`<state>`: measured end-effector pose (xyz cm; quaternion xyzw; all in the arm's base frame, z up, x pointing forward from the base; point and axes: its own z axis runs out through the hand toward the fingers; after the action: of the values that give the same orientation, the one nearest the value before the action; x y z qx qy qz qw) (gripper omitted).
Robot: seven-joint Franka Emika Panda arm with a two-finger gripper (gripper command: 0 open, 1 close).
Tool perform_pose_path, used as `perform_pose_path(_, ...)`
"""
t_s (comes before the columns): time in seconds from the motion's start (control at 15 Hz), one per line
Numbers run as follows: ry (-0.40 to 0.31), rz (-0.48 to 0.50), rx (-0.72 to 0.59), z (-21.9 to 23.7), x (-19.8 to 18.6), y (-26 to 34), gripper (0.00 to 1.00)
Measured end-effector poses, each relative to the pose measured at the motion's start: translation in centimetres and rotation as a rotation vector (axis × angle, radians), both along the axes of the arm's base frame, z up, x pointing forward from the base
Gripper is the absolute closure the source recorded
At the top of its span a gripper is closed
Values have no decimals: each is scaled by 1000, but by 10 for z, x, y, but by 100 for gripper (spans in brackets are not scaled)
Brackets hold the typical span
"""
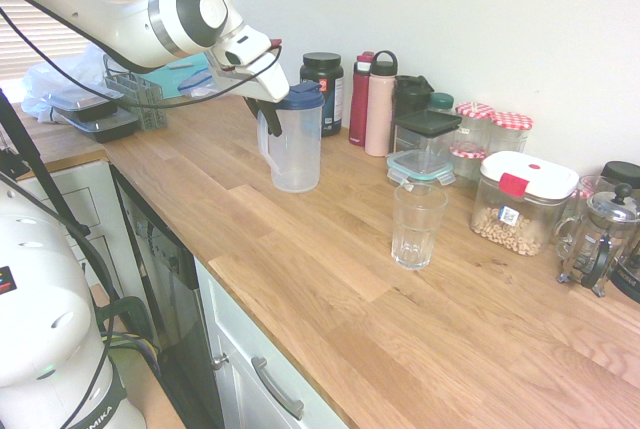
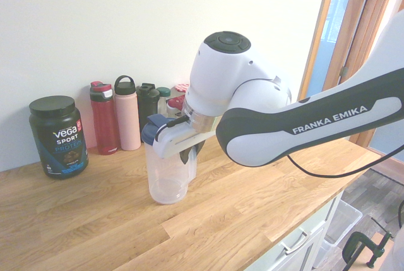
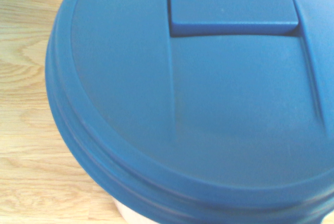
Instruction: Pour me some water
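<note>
A clear plastic pitcher (image 1: pixel 295 154) (image 2: pixel 167 179) with a blue lid (image 3: pixel 198 104) stands upright on the wooden counter (image 1: pixel 330 279). My gripper (image 1: pixel 268 119) (image 2: pixel 188 154) comes down at its handle side, just under the lid, and is shut on the pitcher's handle. An empty clear drinking glass (image 1: pixel 418 224) stands on the counter to the pitcher's right, a short way off. The blue lid fills the wrist view. How much water the pitcher holds I cannot tell.
Along the wall stand a black tub (image 1: pixel 322 89), a red bottle (image 1: pixel 360 99), a pink bottle (image 1: pixel 380 104), stacked clear boxes (image 1: pixel 425 144), a cereal container (image 1: pixel 520 199) and a French press (image 1: pixel 600 239). Trays and a rack (image 1: pixel 130 94) sit far left.
</note>
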<state>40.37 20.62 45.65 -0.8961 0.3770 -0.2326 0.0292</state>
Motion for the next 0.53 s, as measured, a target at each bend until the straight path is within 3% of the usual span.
perform_pose_path(0.53, 14, 12, 15, 5, -8, 5, 0)
